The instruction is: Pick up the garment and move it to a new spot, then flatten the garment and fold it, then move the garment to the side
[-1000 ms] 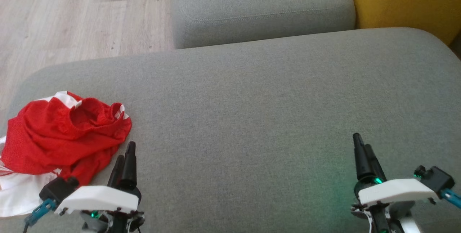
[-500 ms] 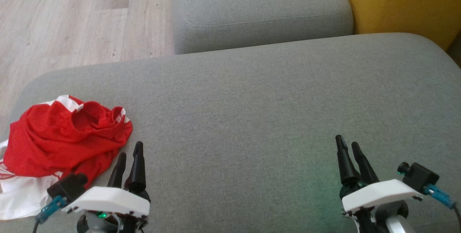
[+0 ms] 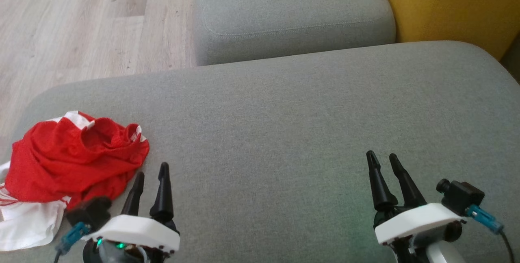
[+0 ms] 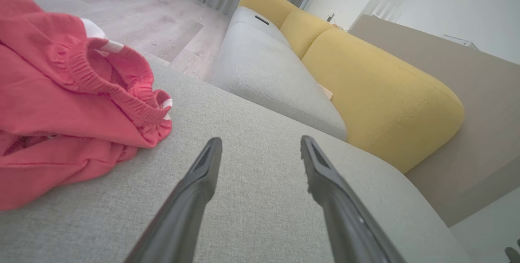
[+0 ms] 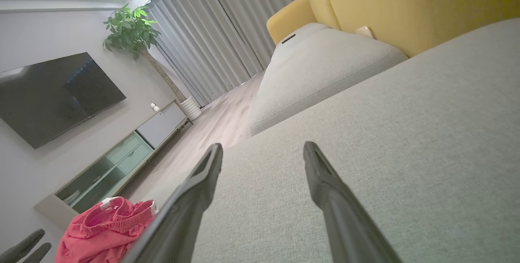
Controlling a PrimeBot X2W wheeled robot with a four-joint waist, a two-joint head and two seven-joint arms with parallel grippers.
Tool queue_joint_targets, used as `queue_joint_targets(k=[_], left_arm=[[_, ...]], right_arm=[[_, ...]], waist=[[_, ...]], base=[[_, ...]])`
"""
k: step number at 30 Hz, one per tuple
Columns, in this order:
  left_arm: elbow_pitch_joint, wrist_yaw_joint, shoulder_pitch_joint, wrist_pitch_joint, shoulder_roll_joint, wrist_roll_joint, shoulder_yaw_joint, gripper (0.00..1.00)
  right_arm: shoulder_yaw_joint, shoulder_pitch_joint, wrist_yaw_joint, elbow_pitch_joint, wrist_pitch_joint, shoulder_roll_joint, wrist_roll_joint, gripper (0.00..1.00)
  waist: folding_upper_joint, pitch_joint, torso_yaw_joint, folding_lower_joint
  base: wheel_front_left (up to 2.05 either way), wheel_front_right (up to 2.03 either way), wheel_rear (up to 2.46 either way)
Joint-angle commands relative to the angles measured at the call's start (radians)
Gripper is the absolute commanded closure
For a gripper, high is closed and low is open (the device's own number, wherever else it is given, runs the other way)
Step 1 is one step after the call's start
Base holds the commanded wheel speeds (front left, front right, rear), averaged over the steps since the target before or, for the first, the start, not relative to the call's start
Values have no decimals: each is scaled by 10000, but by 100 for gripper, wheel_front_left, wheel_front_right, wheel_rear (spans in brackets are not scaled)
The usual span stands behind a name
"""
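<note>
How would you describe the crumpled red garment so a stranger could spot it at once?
Find the wide grey fabric seat cushion in front of the yellow sofa back. At its left end, by the wooden floor, lies a crumpled red mesh garment with white trim. It is the one bright red, loose thing on that cushion.

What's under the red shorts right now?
The red shorts lie crumpled on the grey sofa cushion; white fabric pokes out beneath them. Anything else underneath is hidden.

garment (image 3: 69, 161) clipped by left edge
</note>
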Motion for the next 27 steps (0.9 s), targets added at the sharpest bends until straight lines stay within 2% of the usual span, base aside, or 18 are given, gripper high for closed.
queue_joint_targets(k=[1, 27], left_arm=[[-483, 49, -353, -144, 128, 358, 137, 0], [-1115, 185, 71, -904, 115, 3521, -76, 0]], right_arm=[[167, -409, 54, -420, -171, -106, -368, 0], [105, -179, 71, -449, -938, 22, -3624, 0]], waist=[[0, -20, -4, 0], [0, -241, -5, 0]], base=[[0, 0, 0], [0, 0, 0]])
